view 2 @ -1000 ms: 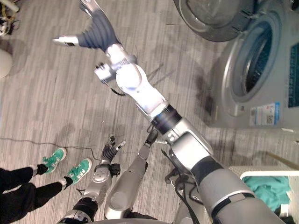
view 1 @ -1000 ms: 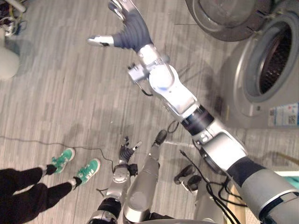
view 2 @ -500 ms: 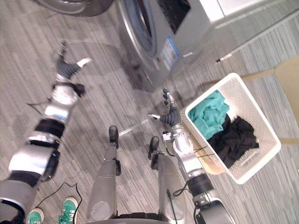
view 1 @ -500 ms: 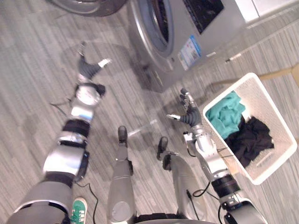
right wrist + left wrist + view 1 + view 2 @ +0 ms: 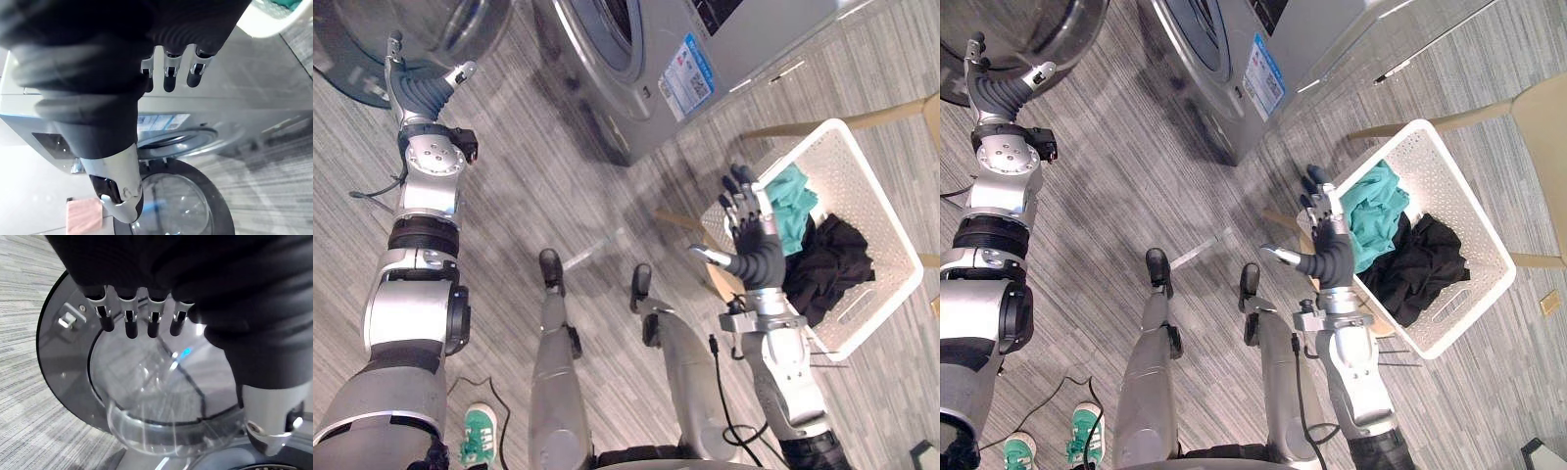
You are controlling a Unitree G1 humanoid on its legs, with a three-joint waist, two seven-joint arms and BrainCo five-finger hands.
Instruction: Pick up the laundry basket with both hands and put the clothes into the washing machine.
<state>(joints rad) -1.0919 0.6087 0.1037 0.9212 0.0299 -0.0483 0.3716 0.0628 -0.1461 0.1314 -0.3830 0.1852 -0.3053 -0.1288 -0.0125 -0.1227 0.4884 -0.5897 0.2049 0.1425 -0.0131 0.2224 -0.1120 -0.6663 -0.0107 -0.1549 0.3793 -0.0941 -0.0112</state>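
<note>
A white laundry basket [image 5: 879, 203] holds a teal cloth [image 5: 793, 201] and a black cloth [image 5: 837, 259] and stands at the right, on pale wooden legs. My right hand [image 5: 759, 250] is raised at the basket's near left corner, open with fingers [image 5: 168, 73] straight and holding nothing. The grey washing machine [image 5: 646, 59] stands at the top with its round door [image 5: 146, 382] swung open at the top left. My left hand [image 5: 416, 88] reaches up toward that door, fingers [image 5: 127, 313] straight, open and empty.
A beige chair [image 5: 1540, 117] stands beside the basket at the far right. A person's green shoes [image 5: 1087, 431] show on the striped grey floor at the lower left, behind my left arm.
The camera has swung from the floor to the machine and basket. My right hand has come down to the basket's corner; my left arm now stretches toward the open door.
</note>
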